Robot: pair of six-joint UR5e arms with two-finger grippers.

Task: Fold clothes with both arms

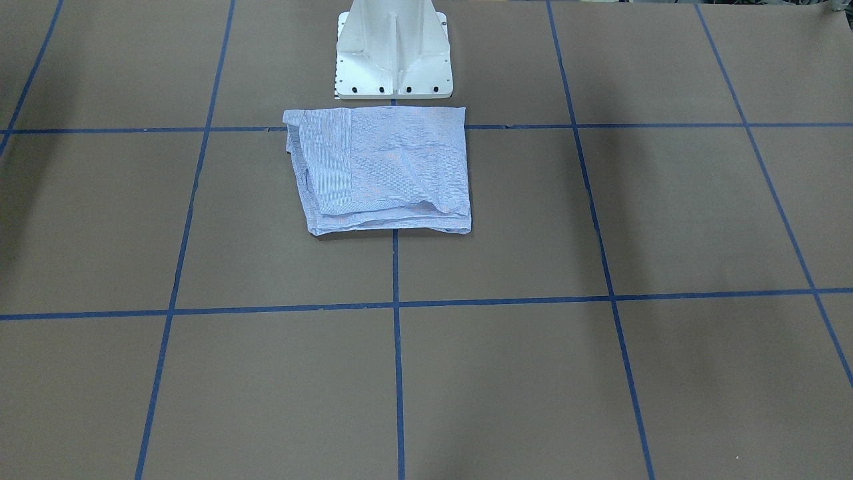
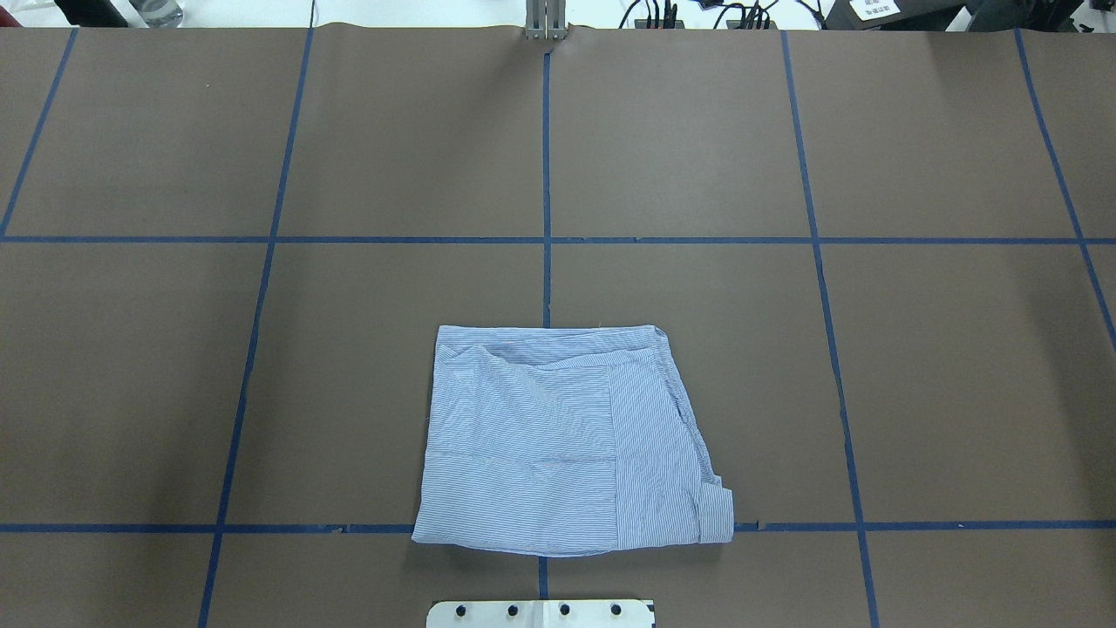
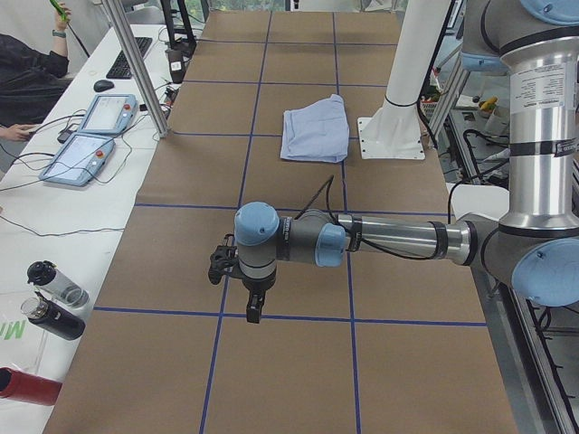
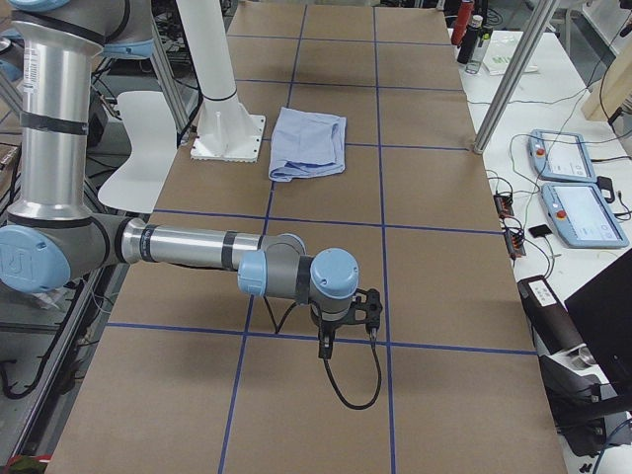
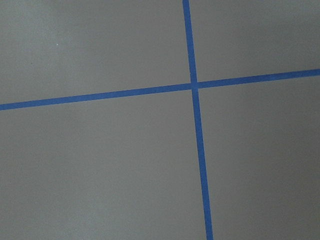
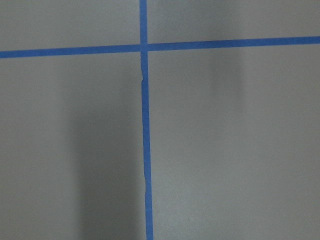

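The clothes are one light blue striped shirt (image 1: 380, 170) (image 2: 567, 440), folded into a flat rectangle on the brown table just in front of the pedestal, with nothing touching it. It also lies small in the side views as the shirt (image 3: 315, 127) (image 4: 308, 141). My left arm (image 3: 389, 240) reaches out low over the table's left end, its gripper (image 3: 256, 312) pointing down, far from the shirt. My right arm (image 4: 188, 247) does the same at the right end with its gripper (image 4: 324, 346). I cannot tell if either is open or shut. Both wrist views hold only bare table and blue tape.
The white pedestal (image 1: 393, 53) (image 2: 540, 613) stands right behind the shirt. Blue tape lines (image 2: 547, 174) grid the table. Teach pendants (image 3: 90, 136) (image 4: 573, 188) and bottles (image 3: 54, 298) lie on the side bench, where a person's arm (image 3: 27, 72) shows.
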